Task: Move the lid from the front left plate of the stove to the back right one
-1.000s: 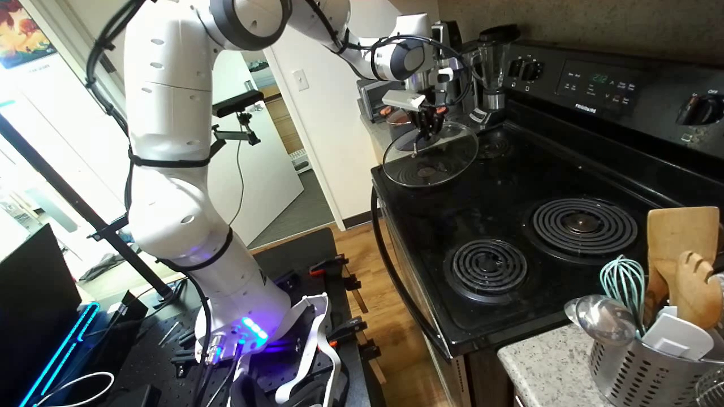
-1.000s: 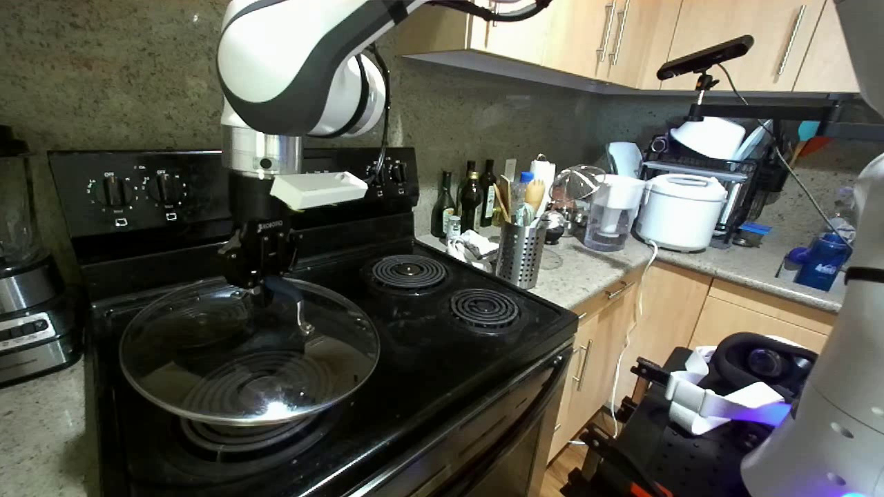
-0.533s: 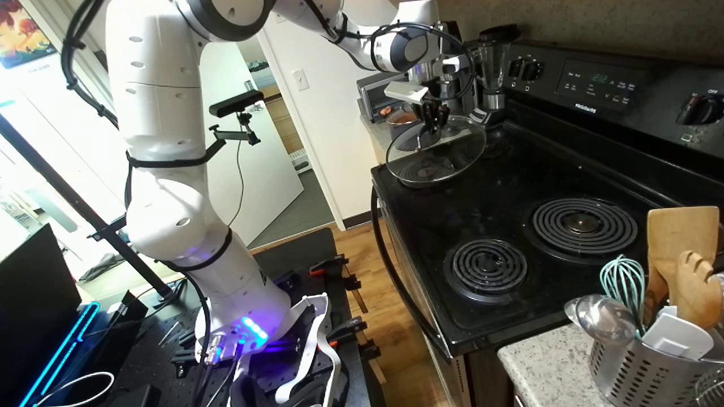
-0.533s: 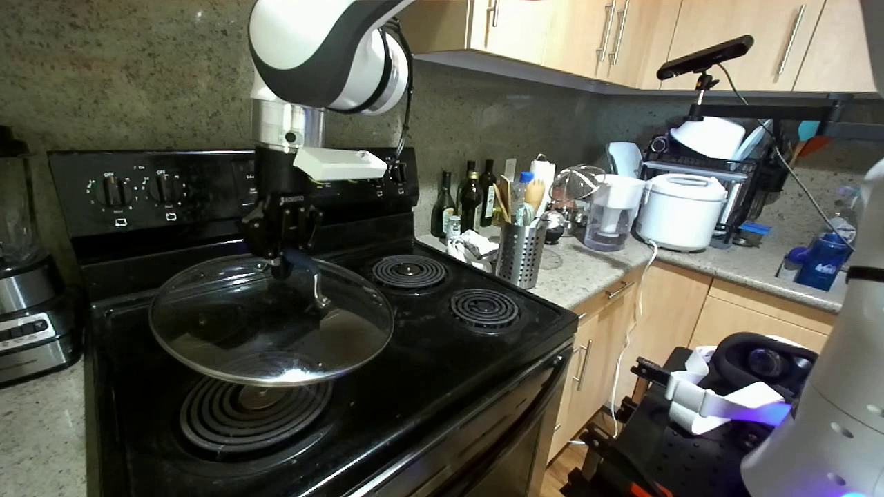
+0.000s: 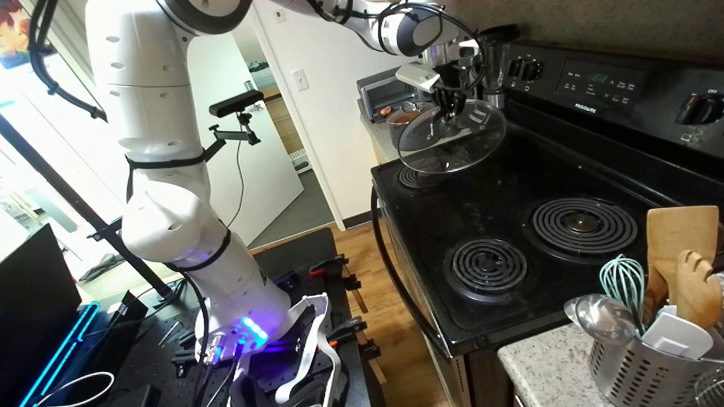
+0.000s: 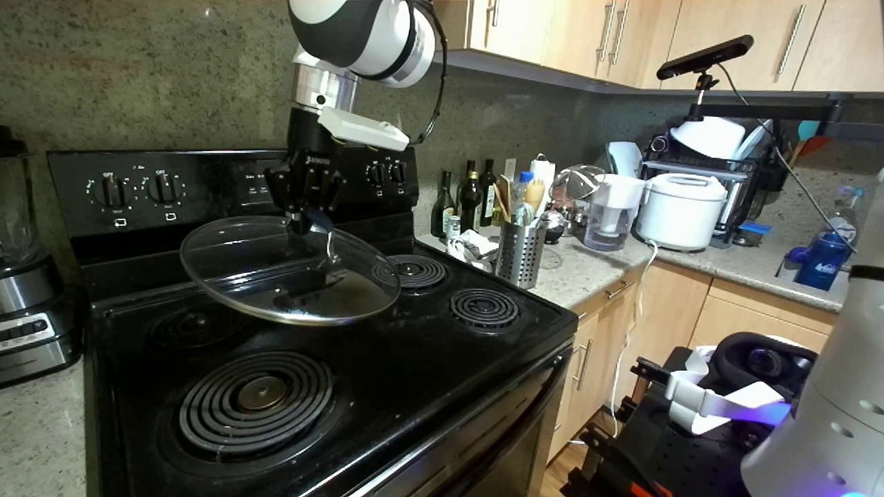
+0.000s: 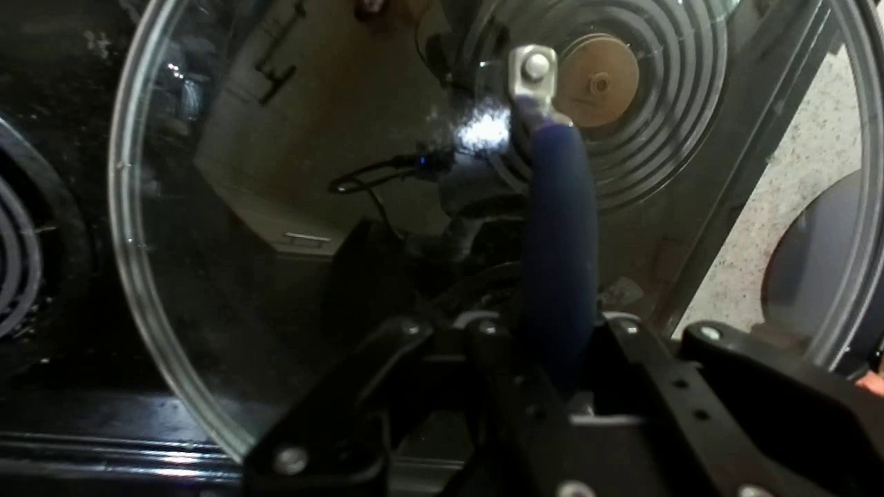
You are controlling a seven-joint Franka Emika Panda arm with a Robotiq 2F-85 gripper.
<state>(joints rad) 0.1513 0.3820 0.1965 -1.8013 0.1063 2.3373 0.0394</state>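
Note:
My gripper [image 6: 304,219] is shut on the dark blue handle [image 7: 561,228] of the clear glass lid [image 6: 235,266]. The lid hangs tilted in the air above the left half of the stove [image 6: 387,366]. It also shows in an exterior view [image 5: 475,150] and fills most of the wrist view [image 7: 290,207]. The front left plate [image 6: 207,421] is uncovered, in front of and below the lid. The back right plate [image 5: 582,226] is bare; in an exterior view it [image 6: 414,273] stands just beyond the lid's right rim. The fingertips are partly hidden by the handle and shadow.
The smaller front right burner [image 5: 489,265] and back left burner [image 6: 197,326] are bare. The raised control panel [image 6: 228,186] stands close behind the lid. A blender [image 6: 31,297] stands at the left, a utensil holder [image 6: 521,255] on the right counter, a pot [image 5: 403,121] beyond the stove.
My gripper has carried the lid up, towards the back and to the stove's right. The front left plate, earlier partly behind the lid in an exterior view, now shows whole.

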